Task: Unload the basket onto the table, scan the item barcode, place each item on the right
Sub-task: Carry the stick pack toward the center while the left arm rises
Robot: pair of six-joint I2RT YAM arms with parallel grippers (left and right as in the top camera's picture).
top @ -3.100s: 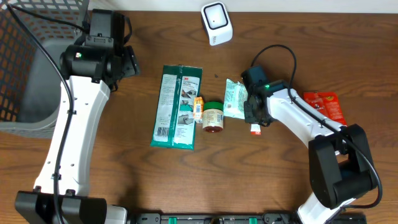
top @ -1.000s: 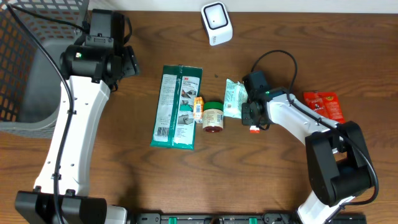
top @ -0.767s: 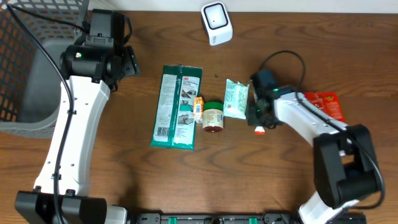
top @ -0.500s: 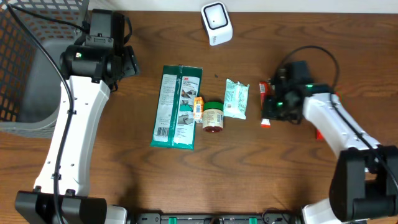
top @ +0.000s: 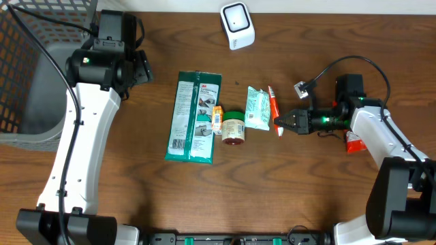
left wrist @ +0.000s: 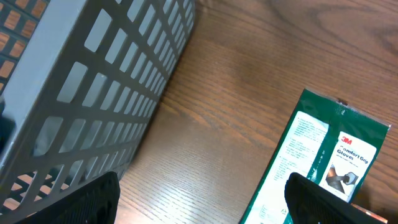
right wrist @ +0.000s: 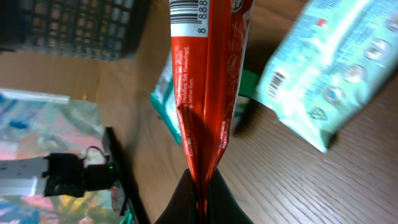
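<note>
We see the right gripper (top: 281, 122) clenched on one end of a thin red packet (top: 273, 106), the jaws pinching its sealed edge. The packet stretches away from the fingers and lies just beside the right edge of a pale mint pouch (top: 259, 107), near the middle of the desk (top: 136, 197). From the right wrist camera the packet (right wrist: 208, 87) runs straight out from the gripper (right wrist: 200, 194), and a barcode (right wrist: 186, 14) is printed at its far end. We cannot tell whether that end touches the desk. The white scanner (top: 236, 25) stands at the back edge of the desk, well apart from the packet. Left of the mint pouch sit a small jar with a green lid (top: 234, 128), a small orange item (top: 217, 118) and a long green 3M package (top: 195, 117). A red pouch (top: 353, 141) peeks out from under the right arm. Our left gripper (left wrist: 200, 180) hangs spread wide with nothing in it, between the green package and the grey basket (top: 27, 68).
</note>
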